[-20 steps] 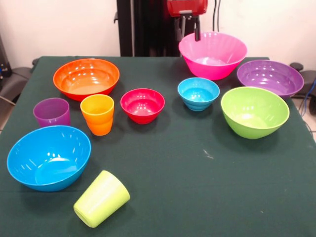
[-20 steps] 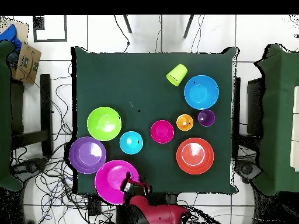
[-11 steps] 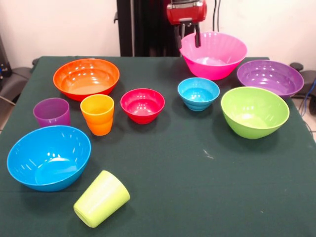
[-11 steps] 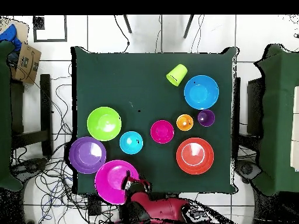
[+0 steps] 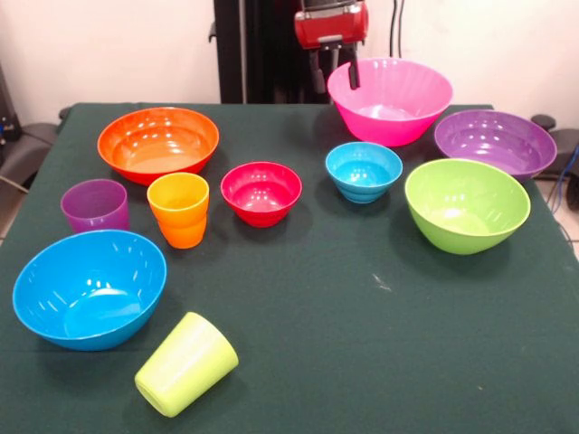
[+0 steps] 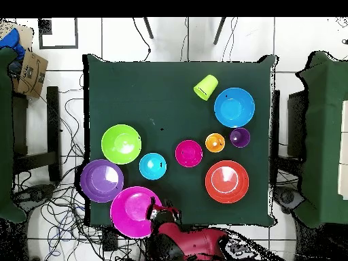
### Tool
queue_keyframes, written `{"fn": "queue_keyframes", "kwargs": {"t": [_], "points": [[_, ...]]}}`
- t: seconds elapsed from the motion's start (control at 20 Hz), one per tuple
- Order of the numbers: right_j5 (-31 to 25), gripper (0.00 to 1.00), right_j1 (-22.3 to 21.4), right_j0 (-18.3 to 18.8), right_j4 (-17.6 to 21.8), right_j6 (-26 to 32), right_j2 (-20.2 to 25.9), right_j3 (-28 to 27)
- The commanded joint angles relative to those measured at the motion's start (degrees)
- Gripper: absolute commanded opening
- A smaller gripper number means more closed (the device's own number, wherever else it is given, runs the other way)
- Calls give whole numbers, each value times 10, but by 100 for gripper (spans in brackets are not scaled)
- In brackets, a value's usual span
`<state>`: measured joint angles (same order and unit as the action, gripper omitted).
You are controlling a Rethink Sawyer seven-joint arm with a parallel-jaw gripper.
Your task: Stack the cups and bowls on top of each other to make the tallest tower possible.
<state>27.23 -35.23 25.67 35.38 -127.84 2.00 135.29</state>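
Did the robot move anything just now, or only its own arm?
Only its arm. The gripper barely moved and stayed at the pink bowl's rim, holding nothing. All the bowls and cups stayed put, and the lime green cup is still on its side.

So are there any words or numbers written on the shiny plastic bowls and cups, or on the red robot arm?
None can be read.
The shiny plastic bowls, such as the big pink bowl, and the cups, such as the ridged orange cup, show plain colour with no lettering.
The red robot arm shows no readable mark.
The brown cardboard box beside the table in the overhead view shows dark marks too small to read.
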Motion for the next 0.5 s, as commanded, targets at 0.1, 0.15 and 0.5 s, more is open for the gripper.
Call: {"fn": "queue_keyframes", "kwargs": {"t": [0.1,0.15,0.5], "points": [[-90,100,19,14,50,-7,71,-88],[-96,100,16,15,56,-2,73,-89],[-140,100,0,2,93,18,88,-91]]}}
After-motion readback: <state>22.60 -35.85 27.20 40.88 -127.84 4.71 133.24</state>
